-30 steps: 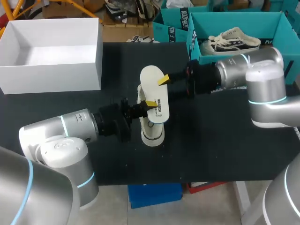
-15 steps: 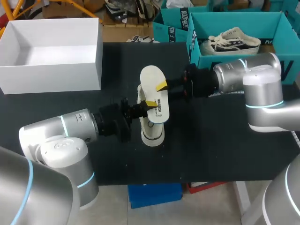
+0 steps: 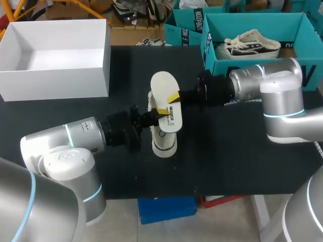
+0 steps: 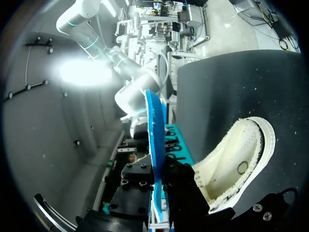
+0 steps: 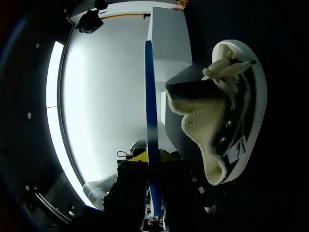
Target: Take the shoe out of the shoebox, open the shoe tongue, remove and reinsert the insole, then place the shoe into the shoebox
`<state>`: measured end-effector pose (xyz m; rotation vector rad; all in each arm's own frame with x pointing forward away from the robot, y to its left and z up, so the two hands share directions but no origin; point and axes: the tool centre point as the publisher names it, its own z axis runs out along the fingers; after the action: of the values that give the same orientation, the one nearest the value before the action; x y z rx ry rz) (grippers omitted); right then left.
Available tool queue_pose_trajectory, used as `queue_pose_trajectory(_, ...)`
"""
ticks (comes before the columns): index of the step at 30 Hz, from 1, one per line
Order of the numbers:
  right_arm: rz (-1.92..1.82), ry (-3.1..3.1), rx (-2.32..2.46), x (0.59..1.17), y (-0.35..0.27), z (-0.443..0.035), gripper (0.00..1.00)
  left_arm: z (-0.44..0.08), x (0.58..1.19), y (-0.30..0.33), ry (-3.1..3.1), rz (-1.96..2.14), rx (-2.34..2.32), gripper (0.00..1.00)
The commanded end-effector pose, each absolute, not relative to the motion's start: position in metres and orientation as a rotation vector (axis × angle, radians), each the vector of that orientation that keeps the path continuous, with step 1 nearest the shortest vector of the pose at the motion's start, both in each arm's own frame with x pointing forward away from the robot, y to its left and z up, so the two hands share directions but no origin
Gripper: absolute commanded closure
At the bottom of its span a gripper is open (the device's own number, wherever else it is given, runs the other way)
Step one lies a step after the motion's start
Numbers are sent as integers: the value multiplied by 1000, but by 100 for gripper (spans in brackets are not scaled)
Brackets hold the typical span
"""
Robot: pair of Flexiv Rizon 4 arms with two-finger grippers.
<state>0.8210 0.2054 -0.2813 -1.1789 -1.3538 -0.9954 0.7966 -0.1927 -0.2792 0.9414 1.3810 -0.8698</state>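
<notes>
Both edges of the white insole (image 3: 162,83) are pinched tight: our left gripper (image 3: 161,111) on one, our right gripper (image 3: 174,97) on the other. We hold it over the shoe (image 3: 164,143) on the table (image 3: 227,151).

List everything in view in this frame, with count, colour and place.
insole: one, white on top and blue underneath, held in the air above the sneaker at mid-table
sneaker: one, cream and black, on the table under the insole
white box: one, open, at the table's far left
teal box: one, open, at the table's far right edge
second sneaker: one, cream and black, inside the teal box
table: one, black top
left gripper: yellow-tipped, shut on the insole near its middle
right gripper: yellow-tipped, shut on the insole's opposite edge
</notes>
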Motion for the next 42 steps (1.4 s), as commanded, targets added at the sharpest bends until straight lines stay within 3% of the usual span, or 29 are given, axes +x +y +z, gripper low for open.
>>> queue_pose_trajectory(1,-996,-1354,-1182,821,207,-281,100,-278,796,-192,1384,-869,947,100)
queue_pose_trajectory(6,-996,-1354,-1182,821,207,-281,100,-278,796,-192,1384,-869,947,100)
queue_pose_trajectory(7,-996,-1354,-1182,821,207,-281,100,-277,797,-191,1421,-853,953,28)
queue_pose_trajectory(8,-996,-1354,-1182,821,207,-281,100,-277,798,-189,1451,-843,968,0)
queue_pose_trajectory(28,-996,-1354,-1182,821,207,-281,100,-256,788,-113,1829,-512,1423,0)
queue_pose_trajectory(42,-996,-1354,-1182,821,207,-281,100,-232,790,-107,1915,-392,1591,0)
